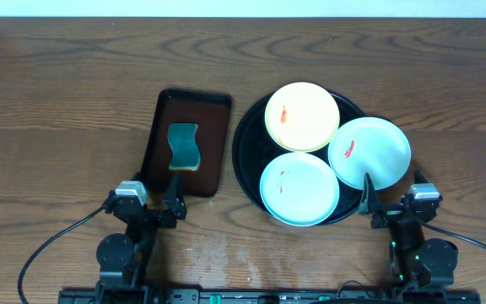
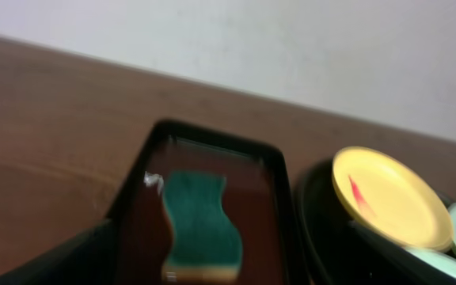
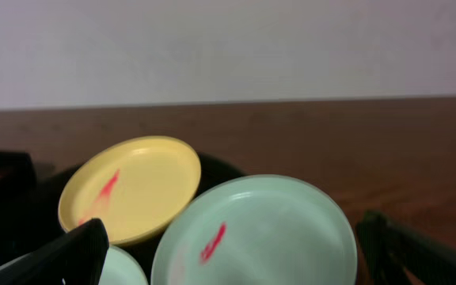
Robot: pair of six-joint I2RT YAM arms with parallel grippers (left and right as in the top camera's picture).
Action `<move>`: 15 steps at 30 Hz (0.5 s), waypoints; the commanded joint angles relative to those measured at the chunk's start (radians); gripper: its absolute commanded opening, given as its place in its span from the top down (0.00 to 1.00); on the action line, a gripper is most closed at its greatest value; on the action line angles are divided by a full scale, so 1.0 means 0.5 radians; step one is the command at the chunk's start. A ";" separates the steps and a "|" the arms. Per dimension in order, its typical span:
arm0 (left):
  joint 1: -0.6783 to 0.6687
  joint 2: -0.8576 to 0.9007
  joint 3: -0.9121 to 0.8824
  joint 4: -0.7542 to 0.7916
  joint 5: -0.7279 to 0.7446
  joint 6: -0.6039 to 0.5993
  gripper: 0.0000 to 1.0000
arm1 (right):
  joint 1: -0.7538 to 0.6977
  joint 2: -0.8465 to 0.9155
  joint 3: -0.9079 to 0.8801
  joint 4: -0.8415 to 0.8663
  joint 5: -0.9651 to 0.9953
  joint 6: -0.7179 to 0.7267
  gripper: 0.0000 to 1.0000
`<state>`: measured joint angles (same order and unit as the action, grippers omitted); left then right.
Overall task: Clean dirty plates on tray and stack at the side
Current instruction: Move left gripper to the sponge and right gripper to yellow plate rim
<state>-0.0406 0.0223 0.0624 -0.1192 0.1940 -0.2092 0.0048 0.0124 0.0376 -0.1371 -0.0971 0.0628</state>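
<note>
Three plates lie on the round black tray [image 1: 245, 148], each with a small red smear. The pale yellow plate [image 1: 302, 116] is at the back, one mint plate [image 1: 299, 188] at the front, and the other mint plate [image 1: 369, 152] at the right, reaching past the tray's rim. My left gripper [image 1: 154, 196] stands open at the near end of a brown tray, holding nothing. My right gripper [image 1: 391, 194] stands open just in front of the right mint plate [image 3: 267, 233], also holding nothing. The right wrist view shows the yellow plate [image 3: 129, 188] behind it.
A dark brown rectangular tray [image 1: 213, 127] lies left of the black tray, with a green sponge [image 1: 183, 146] on it. In the left wrist view the sponge [image 2: 199, 226] lies straight ahead between the fingers [image 2: 62, 265]. Bare wood tabletop [image 1: 66, 110] spreads to the left, back and right.
</note>
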 commanded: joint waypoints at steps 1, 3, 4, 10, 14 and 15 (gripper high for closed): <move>0.010 0.017 0.082 -0.131 0.121 -0.003 0.11 | -0.020 -0.011 0.179 -0.135 -0.055 0.043 0.01; 0.010 0.062 0.173 -0.183 0.121 -0.003 0.11 | -0.020 -0.003 0.257 -0.211 -0.055 0.043 0.01; 0.010 0.099 0.230 -0.208 0.121 -0.003 0.11 | -0.020 0.011 0.299 -0.237 -0.054 0.043 0.01; 0.010 0.558 0.714 -0.430 0.121 0.071 0.11 | -0.020 0.290 0.592 -0.297 -0.065 0.044 0.01; 0.010 1.003 1.157 -0.764 0.121 0.218 0.11 | -0.020 0.649 0.860 -0.407 -0.176 0.044 0.01; 0.010 1.124 1.283 -0.869 0.121 0.257 0.11 | -0.020 0.771 0.954 -0.465 -0.208 0.044 0.01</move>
<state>-0.0402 0.4580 0.5667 -0.4847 0.2394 -0.1577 0.0048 0.2779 0.4156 -0.3378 -0.1448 0.0719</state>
